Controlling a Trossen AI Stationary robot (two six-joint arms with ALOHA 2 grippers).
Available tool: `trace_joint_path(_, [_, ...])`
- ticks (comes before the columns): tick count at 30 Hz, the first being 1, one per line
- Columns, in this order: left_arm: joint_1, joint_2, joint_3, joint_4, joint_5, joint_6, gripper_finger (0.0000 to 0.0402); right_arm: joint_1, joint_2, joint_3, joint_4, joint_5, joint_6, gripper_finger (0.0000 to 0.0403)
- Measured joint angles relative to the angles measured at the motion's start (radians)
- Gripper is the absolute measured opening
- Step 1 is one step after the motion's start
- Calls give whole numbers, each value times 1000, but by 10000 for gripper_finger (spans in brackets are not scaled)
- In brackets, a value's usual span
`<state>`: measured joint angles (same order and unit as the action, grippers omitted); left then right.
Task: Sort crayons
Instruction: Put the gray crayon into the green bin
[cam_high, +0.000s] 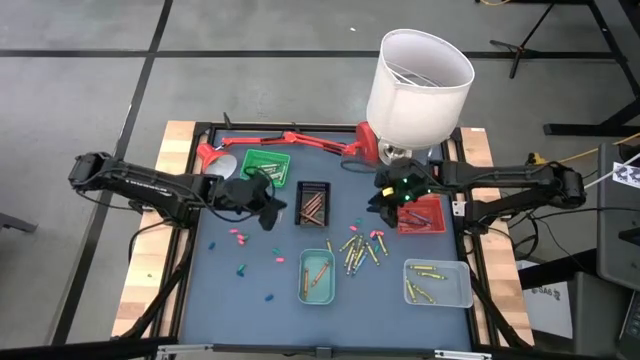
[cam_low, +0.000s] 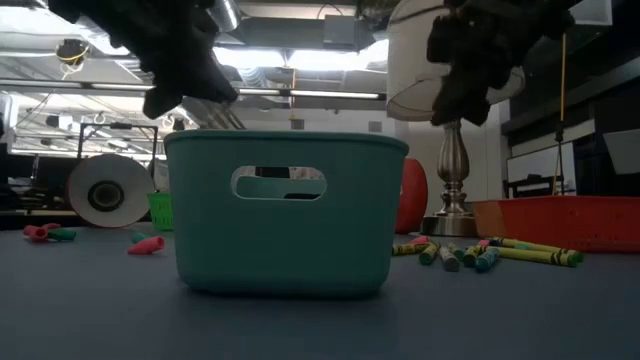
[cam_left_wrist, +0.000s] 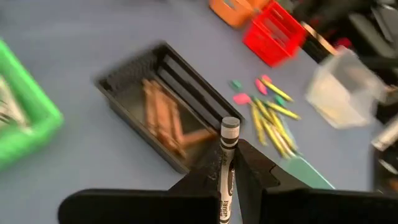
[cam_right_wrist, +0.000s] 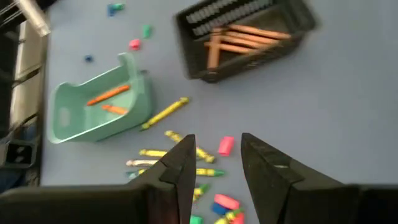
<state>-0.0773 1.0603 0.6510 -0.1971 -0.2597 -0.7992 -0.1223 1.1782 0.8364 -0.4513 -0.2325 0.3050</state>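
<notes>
Left gripper (cam_left_wrist: 227, 168) is clamped tight on one crayon (cam_left_wrist: 227, 146), a grey-tipped stick standing straight up between the jaws. In the high view that gripper (cam_high: 262, 200) sits centre-left of the frame, between the green tray (cam_high: 266, 162) and the black tray (cam_high: 314, 203). The black tray already holds brown sticks, so my read is the arm is carrying its catch to a matching bin, though which bin suits this colour I can't tell.

Right gripper (cam_right_wrist: 212, 163) hangs with jaws apart and nothing between them. It sits right of centre in the high view (cam_high: 397, 192), by the red tray (cam_high: 421, 218) and under the lamp (cam_high: 418, 80). Directly beneath it, the loose pile of crayons (cam_high: 360, 247), mostly yellow with pink and green, lies at the frame's middle; it looks poised to drop for the next pick.

A teal tray (cam_high: 316, 275) at lower centre holds two orange sticks, and a clear tray (cam_high: 437, 282) at lower right holds yellows. Pink and blue strays (cam_high: 241, 237) dot the desk (cam_high: 220, 290) lower left, well apart from the pile. Plenty left to sort.
</notes>
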Motion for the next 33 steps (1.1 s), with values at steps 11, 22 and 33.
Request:
trace_joint_path(11, [223, 0, 0, 7, -87, 241, 10, 225, 36, 0, 70, 66, -56, 127])
trace_joint_path(22, [366, 0, 0, -6, -98, 447, 10, 368, 187, 0, 103, 65, -23, 127])
trace_joint_path(33, [452, 2, -1, -91, -128, 574, 10, 432, 299, 0, 164, 56, -23, 127])
